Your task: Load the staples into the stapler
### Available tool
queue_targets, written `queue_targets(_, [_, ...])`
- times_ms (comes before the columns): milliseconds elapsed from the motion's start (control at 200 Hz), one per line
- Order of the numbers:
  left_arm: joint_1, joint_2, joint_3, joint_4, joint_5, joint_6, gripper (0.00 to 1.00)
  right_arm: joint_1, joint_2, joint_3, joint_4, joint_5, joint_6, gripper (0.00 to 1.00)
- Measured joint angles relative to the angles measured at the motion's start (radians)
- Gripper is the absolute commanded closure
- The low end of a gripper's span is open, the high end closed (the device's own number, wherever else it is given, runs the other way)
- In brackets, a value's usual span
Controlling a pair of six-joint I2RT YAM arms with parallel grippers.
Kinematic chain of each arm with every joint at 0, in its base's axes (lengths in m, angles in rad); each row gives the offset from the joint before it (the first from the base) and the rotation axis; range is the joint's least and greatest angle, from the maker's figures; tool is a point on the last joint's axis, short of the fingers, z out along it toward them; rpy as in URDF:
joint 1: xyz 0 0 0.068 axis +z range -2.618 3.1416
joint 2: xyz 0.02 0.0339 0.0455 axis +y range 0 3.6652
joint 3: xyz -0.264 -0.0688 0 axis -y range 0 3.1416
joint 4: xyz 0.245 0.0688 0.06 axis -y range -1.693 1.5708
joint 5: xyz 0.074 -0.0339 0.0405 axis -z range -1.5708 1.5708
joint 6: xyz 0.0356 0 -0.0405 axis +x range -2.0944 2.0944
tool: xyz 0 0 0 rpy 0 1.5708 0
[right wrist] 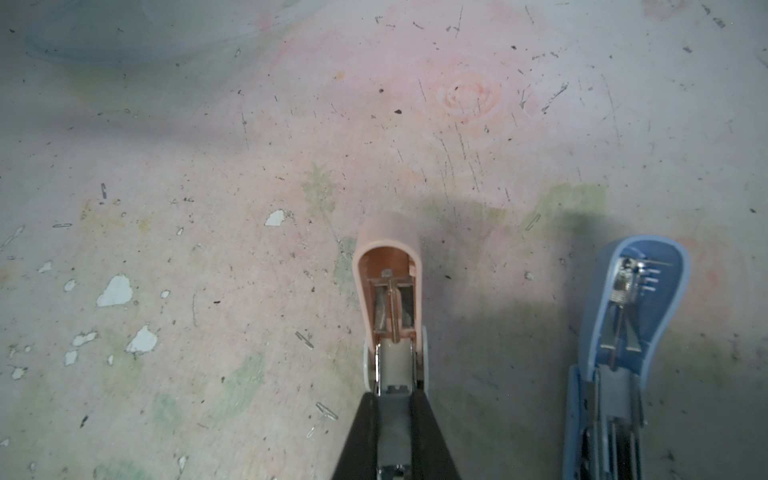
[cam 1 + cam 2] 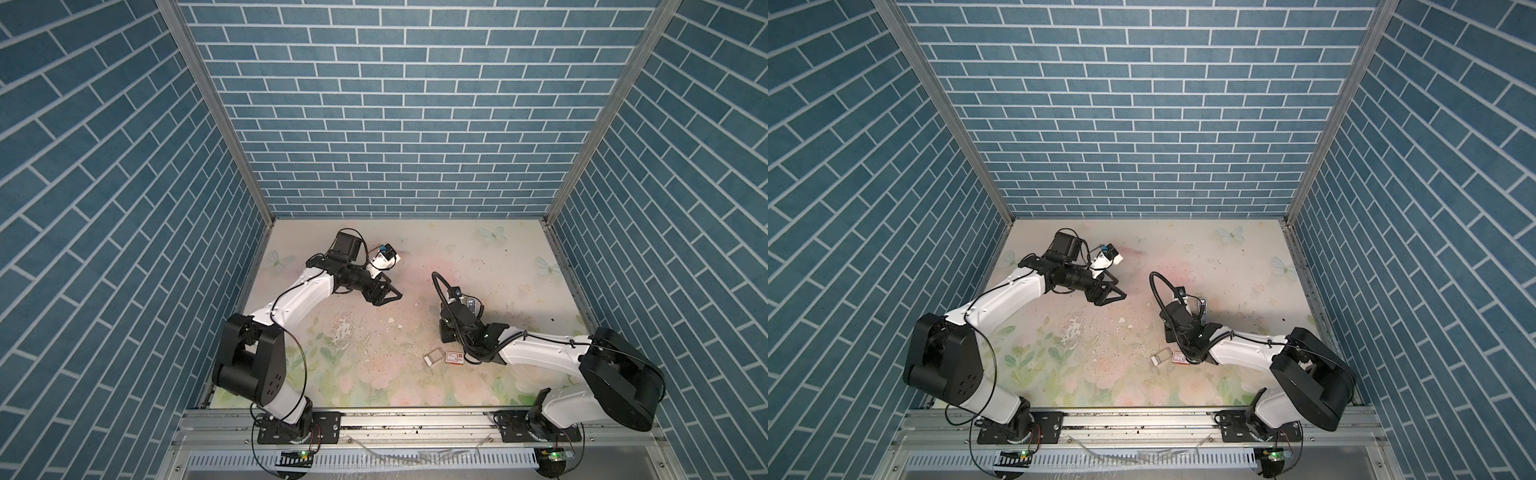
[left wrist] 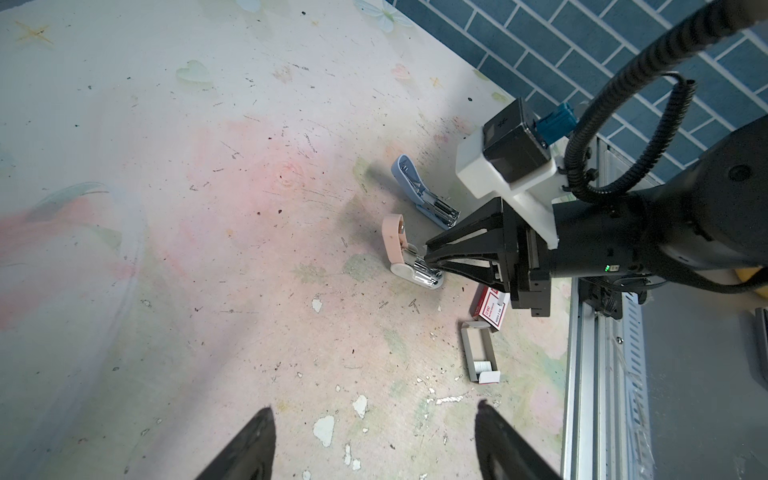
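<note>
You have a worn, floral-printed desk (image 3: 187, 232) under both arms. Your left tool (image 2: 395, 297) hangs just left of its middle with the jaws spread wide and nothing between them, well apart from everything else. Your right tool (image 1: 395, 401) is low over the desk's right half, narrowed onto the metal channel of the pink plastic stapler (image 3: 394, 243), which lies with its lid swung up and open; whether a strip sits in that channel you cannot tell. Just beside it lies a pale blue plastic stapler (image 1: 636, 316), also flipped open, with neither tool on it. Nearer the front rail, the small red-and-white cardboard box (image 3: 492, 309) lies next to the grey rectangular tray (image 3: 466, 349), the two almost touching. The staples (image 3: 484, 365), short silvery strips, sit in one end of that tray, apart from both staplers.
</note>
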Motion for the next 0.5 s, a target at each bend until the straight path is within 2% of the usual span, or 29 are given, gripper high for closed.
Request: queue_targets(500, [0.0, 0.011, 0.0, 0.0, 0.003, 0.0, 0.23, 0.0, 0.023, 0.0, 0.021, -0.008, 0.005, 0.94])
